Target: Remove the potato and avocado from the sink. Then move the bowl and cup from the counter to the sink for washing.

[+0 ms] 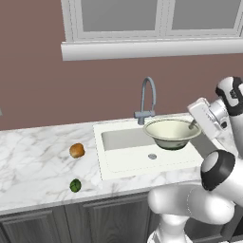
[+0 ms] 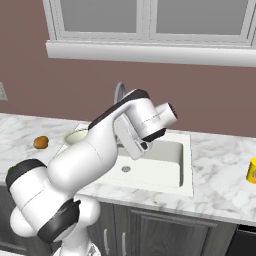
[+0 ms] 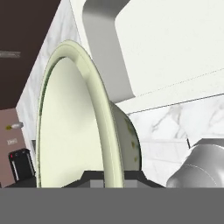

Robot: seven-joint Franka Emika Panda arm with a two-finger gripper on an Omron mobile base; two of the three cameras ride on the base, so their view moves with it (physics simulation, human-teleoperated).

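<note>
From the left base view we have the bowl (image 1: 172, 133) raised over the right part of the sink (image 1: 124, 156), the gripper (image 1: 191, 125) clenched on its far-right rim, while the potato (image 1: 77, 150) and avocado (image 1: 75, 185) already lie on the marble counter (image 1: 33, 156) to the left, so we judge the bowl transfer is in hand. In the right base view the cup (image 2: 251, 170) waits far right on the counter under the window. In the hand view the bowl's rim sits between our fingertips above the white basin; next we should lower it and let go.
</note>
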